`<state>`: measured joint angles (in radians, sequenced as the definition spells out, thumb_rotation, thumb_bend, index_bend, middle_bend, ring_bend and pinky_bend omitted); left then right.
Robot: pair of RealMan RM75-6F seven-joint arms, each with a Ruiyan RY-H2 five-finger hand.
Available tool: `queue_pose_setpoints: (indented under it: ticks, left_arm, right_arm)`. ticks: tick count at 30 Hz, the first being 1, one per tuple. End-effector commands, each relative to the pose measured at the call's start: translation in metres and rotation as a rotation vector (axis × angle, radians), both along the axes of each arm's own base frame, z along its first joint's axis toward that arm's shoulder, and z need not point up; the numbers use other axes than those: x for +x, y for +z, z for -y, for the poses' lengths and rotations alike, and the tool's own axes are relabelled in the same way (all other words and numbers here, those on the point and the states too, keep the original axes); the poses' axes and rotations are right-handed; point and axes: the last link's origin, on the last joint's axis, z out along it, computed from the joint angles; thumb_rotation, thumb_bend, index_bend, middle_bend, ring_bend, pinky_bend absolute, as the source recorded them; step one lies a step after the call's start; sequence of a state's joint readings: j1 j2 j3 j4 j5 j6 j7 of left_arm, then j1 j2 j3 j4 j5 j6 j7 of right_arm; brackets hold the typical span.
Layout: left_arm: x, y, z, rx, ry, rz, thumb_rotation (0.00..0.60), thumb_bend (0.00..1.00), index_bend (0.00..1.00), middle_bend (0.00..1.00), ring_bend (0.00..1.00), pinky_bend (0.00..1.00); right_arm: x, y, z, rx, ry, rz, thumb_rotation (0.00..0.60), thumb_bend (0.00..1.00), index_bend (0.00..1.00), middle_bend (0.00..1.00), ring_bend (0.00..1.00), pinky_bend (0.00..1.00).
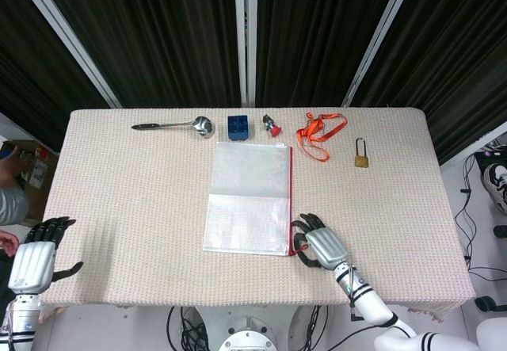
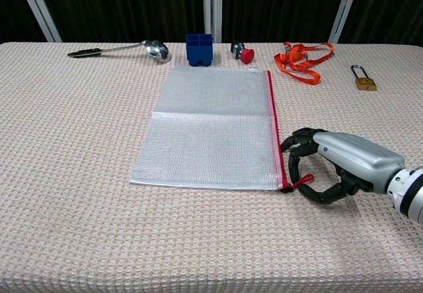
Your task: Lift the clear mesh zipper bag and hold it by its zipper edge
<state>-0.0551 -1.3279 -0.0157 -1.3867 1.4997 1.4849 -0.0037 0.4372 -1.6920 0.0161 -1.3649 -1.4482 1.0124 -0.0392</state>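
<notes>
The clear mesh zipper bag (image 1: pixel 249 196) (image 2: pixel 211 127) lies flat in the middle of the table, its red zipper edge (image 1: pixel 291 200) (image 2: pixel 275 131) along the right side. My right hand (image 1: pixel 321 246) (image 2: pixel 337 163) rests on the table at the bag's near right corner. Its fingertips (image 2: pixel 291 151) touch the zipper edge, and the thumb curls in under the red pull tab (image 2: pixel 303 181). Nothing is lifted. My left hand (image 1: pixel 36 256) hovers open at the table's near left edge, far from the bag, seen only in the head view.
Along the far edge lie a metal ladle (image 1: pixel 174 124), a blue box (image 1: pixel 238 127), a small red-capped item (image 1: pixel 272 126), an orange lanyard (image 1: pixel 321 133) and a brass padlock (image 1: pixel 361 154). A person's arm shows at the left border.
</notes>
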Motion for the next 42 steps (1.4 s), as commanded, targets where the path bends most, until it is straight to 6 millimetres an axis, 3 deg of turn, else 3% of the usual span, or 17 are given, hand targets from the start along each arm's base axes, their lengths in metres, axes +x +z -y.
queue_pose_setpoints:
  ticks: [1,7,12,18,28,35,42]
  left_arm:
    - [0.000,0.000,0.000,0.000,0.001,0.001,0.600,0.07,0.20,0.18,0.13,0.18]
    - [0.000,0.000,0.000,0.004,-0.001,0.004,0.600,0.07,0.20,0.17,0.13,0.18]
    - [0.009,-0.003,-0.007,-0.001,-0.038,0.041,0.600,0.07,0.20,0.17,0.13,0.18]
    - [0.040,-0.012,-0.028,-0.037,-0.152,0.169,0.600,0.06,0.23,0.18,0.13,0.18]
    - [0.108,-0.021,-0.075,-0.131,-0.304,0.456,0.600,0.06,0.30,0.19,0.16,0.18]
    - [0.151,-0.018,-0.098,-0.218,-0.221,0.801,0.600,0.06,0.35,0.23,0.19,0.20]
    - [0.177,-0.026,-0.123,-0.271,-0.196,0.809,0.600,0.07,0.35,0.23,0.20,0.21]
  right_arm:
    - [0.000,0.000,0.000,-0.002,0.002,-0.001,0.600,0.40,0.59,0.18,0.00,0.00]
    - [0.002,0.006,0.000,-0.035,0.021,0.011,0.600,0.48,0.66,0.21,0.00,0.00]
    - [0.007,0.024,0.002,-0.100,0.071,0.009,0.600,0.57,0.74,0.24,0.00,0.00]
    - [0.031,0.052,0.019,-0.169,0.164,0.006,0.600,0.61,0.78,0.26,0.00,0.00]
    - [0.109,0.083,0.067,-0.244,0.278,0.061,0.600,0.61,0.79,0.26,0.00,0.00]
    - [0.167,0.086,0.098,-0.250,0.238,0.170,0.600,0.61,0.79,0.23,0.00,0.00]
    - [0.216,0.083,0.115,-0.237,0.223,0.245,0.600,0.61,0.79,0.23,0.00,0.00]
